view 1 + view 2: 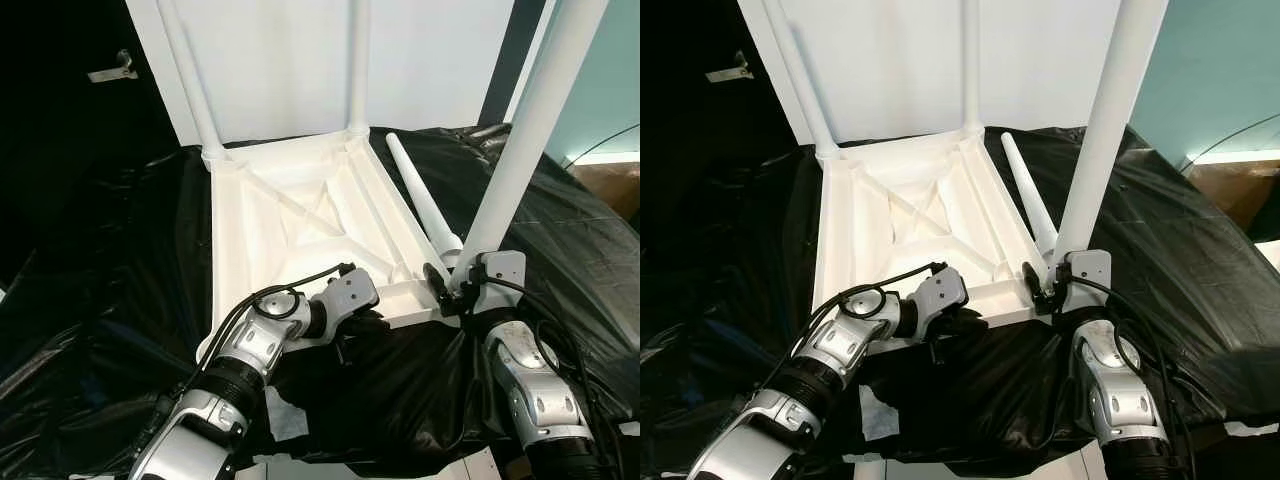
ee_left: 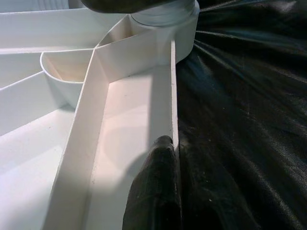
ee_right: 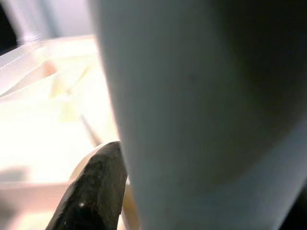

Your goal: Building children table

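Note:
A white children's table [image 1: 228,250] lies upside down on a black plastic sheet [image 1: 110,270]. Two white legs [image 1: 195,90] [image 1: 358,60] stand screwed into its far corners. At the near right corner a third leg [image 1: 520,140] stands upright, and my right gripper [image 1: 452,284] is shut on its base; in the right wrist view one black finger [image 3: 93,191] lies against that leg [image 3: 206,105]. A loose fourth leg [image 1: 420,200] rests on the sheet along the table's right side. My left gripper [image 1: 362,322] grips the near rim, one finger [image 2: 154,191] against the rim wall [image 2: 173,86].
A white panel [image 1: 280,60] stands behind the table. A brown cardboard box [image 1: 612,188] sits at the far right under a teal wall. A scrap of white paper [image 1: 285,415] lies near my left forearm. The crumpled black sheet spreads on every side.

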Available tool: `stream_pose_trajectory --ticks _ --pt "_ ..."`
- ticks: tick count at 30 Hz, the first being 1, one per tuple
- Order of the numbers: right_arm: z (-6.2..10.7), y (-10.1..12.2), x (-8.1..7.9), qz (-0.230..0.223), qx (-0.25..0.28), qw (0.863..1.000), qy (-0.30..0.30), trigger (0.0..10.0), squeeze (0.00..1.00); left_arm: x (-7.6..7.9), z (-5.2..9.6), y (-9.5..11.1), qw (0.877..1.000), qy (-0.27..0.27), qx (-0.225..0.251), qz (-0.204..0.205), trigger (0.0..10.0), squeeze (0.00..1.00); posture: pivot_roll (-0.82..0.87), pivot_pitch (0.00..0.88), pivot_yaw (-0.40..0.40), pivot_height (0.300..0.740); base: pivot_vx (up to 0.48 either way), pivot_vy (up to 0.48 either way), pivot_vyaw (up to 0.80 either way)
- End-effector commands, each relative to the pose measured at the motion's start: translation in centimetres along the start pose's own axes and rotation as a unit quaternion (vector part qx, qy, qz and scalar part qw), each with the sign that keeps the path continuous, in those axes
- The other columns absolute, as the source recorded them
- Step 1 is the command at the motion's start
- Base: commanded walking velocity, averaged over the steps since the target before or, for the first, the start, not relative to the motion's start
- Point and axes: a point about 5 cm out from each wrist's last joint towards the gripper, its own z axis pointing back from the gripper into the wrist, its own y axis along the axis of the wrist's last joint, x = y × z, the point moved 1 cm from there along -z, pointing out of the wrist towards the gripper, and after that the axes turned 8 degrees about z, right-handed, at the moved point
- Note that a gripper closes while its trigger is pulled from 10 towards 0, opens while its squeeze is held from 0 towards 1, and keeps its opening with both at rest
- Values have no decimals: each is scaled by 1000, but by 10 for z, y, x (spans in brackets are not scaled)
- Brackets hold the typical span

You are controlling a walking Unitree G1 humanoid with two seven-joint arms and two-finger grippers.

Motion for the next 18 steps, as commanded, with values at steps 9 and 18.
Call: stream_pose_trajectory --ticks 9,18 --pt "11 3 2 64 -29 973 219 0 0 27 -9 -69 991 -24 -80 108 10000 0 -102 3 -36 740 0 0 0" --pt "15 -4 1 64 -43 969 233 0 0 25 -8 -68 991 -25 -83 103 10000 0 -102 0 -26 740 0 0 0"
